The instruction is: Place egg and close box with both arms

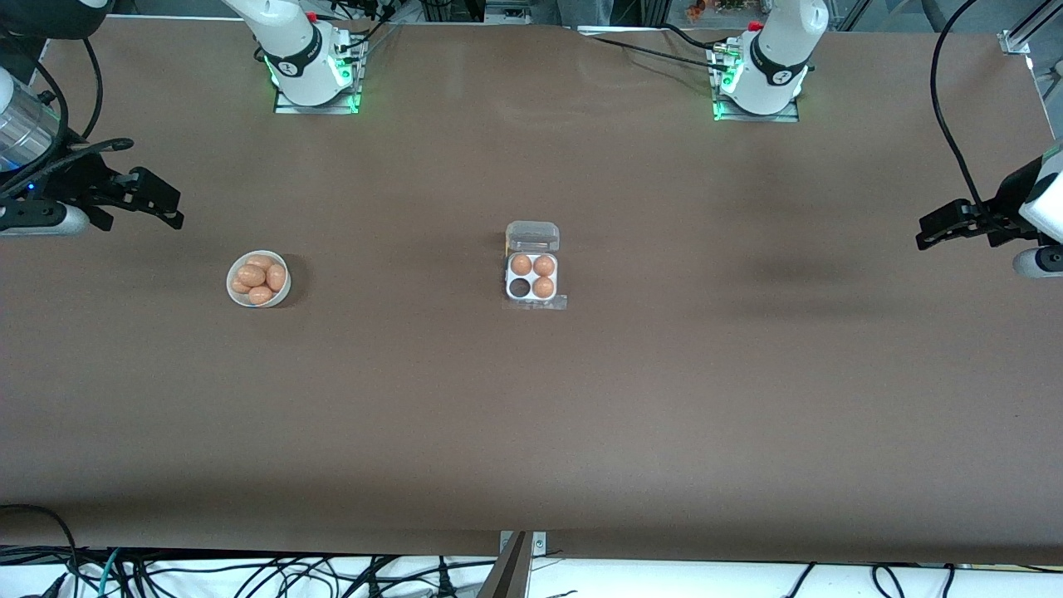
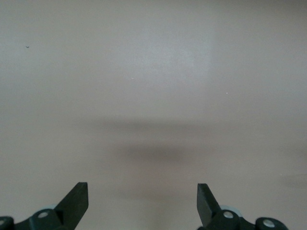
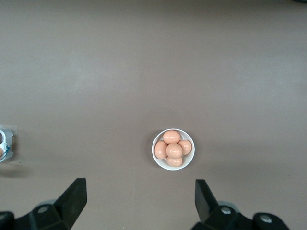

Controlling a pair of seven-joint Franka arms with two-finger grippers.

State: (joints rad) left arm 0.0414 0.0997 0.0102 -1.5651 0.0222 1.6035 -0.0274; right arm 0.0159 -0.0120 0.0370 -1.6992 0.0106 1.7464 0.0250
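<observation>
With neither arm yet engaged, the right gripper [image 1: 170, 208] hangs near the right arm's end of the table, its fingers [image 3: 72, 199] spread wide apart on nothing, and the white bowl [image 1: 233, 292] of loose eggs sits on the table well below those fingers, a little nearer the front camera and toward the table's middle. In the right wrist view the bowl lies straight ahead between the two fingertips, so the topmost egg [image 3: 174, 150] is the likely pick, and the reach looks long. The box [image 1: 532, 285] rests mid-table, well apart from both grippers, clear lid [image 1: 532, 237] folded back open, three cells filled and one empty cell [image 1: 520, 287] on the side toward the bowl. The left gripper [image 1: 928, 233] waits over bare table at the left arm's end, fingers [image 2: 76, 201] likewise spread and empty. The right arm is judged much the nearer to the eggs.
</observation>
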